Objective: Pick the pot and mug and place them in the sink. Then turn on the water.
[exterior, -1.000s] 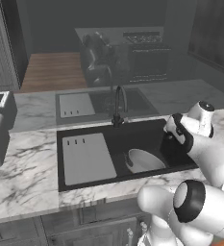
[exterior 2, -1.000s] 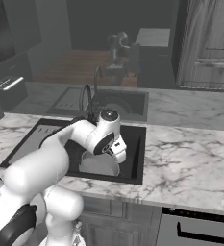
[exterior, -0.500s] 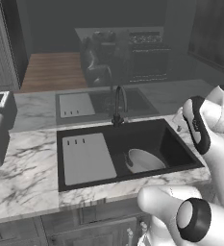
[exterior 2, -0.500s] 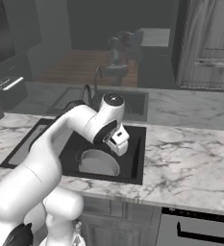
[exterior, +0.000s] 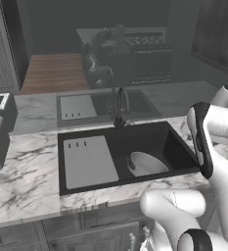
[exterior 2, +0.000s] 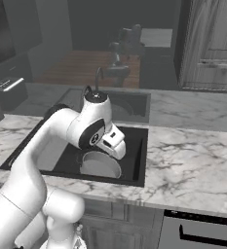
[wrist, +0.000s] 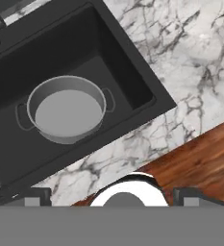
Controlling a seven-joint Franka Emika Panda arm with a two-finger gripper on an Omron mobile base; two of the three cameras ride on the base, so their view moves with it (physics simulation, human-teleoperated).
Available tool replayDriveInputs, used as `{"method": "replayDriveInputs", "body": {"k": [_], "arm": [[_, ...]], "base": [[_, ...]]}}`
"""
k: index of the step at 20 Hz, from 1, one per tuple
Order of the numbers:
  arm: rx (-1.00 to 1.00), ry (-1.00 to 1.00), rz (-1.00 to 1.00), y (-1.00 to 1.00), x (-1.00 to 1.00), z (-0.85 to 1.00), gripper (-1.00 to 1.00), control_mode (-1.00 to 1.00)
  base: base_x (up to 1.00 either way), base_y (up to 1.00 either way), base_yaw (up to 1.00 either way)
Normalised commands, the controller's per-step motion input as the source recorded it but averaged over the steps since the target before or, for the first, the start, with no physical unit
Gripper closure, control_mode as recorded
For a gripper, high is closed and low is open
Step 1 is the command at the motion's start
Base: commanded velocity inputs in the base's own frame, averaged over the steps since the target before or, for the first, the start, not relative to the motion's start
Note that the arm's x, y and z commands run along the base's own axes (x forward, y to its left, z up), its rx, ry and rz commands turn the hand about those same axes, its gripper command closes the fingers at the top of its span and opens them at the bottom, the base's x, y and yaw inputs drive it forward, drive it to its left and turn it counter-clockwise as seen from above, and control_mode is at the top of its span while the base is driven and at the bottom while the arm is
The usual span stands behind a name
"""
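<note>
We see the wide shallow grey metal pot (wrist: 66,109) with two small loop handles sitting upright and empty on the floor of the large black rectangular sink (wrist: 118,72), toward its right end as the base cameras look at it; same pot (exterior: 146,164) in the left base view, and (exterior 2: 100,166) in the right base view, partly hidden by the arm. The light grey slotted drain panel (exterior: 88,161) lies in the left part of the basin, apart from the pot. The dark gooseneck faucet (exterior: 121,105) stands at the back rim of the sink (exterior: 179,147), on the white-and-grey marble table (exterior: 22,176). The gripper (wrist: 109,196) hangs above the front right corner of the sink, over the marble table edge, with brown wooden floor (wrist: 200,163) showing under it in the hand view. Its two dark finger tips (wrist: 34,196) sit wide apart at the bottom of that view with nothing between them, so we read the jaws as fully spread and holding nothing. In the right base view the white hand sits above the basin, just over the pot. Pot is clear of the gripper, no contact. We can't make out the mug in these frames. The paler hazy grey basin (exterior: 103,104) behind the faucet is only the sink's reflection in the glossy back wall.
</note>
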Motion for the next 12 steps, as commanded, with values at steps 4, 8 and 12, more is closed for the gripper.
{"method": "replayDriveInputs", "body": {"k": [4, 8, 12], "arm": [[-0.21, -0.07, 0.11, 0.16, -0.64, 0.05, -1.00, -1.00], [-0.14, -0.07, 0.12, 0.21, -0.55, 0.25, -1.00, -1.00], [-0.03, -0.06, 0.09, 0.21, -0.49, 0.24, -1.00, -1.00]], "base": [[0.00, 0.00, 0.00], [0.00, 0.00, 0.00], [0.00, 0.00, 0.00]]}}
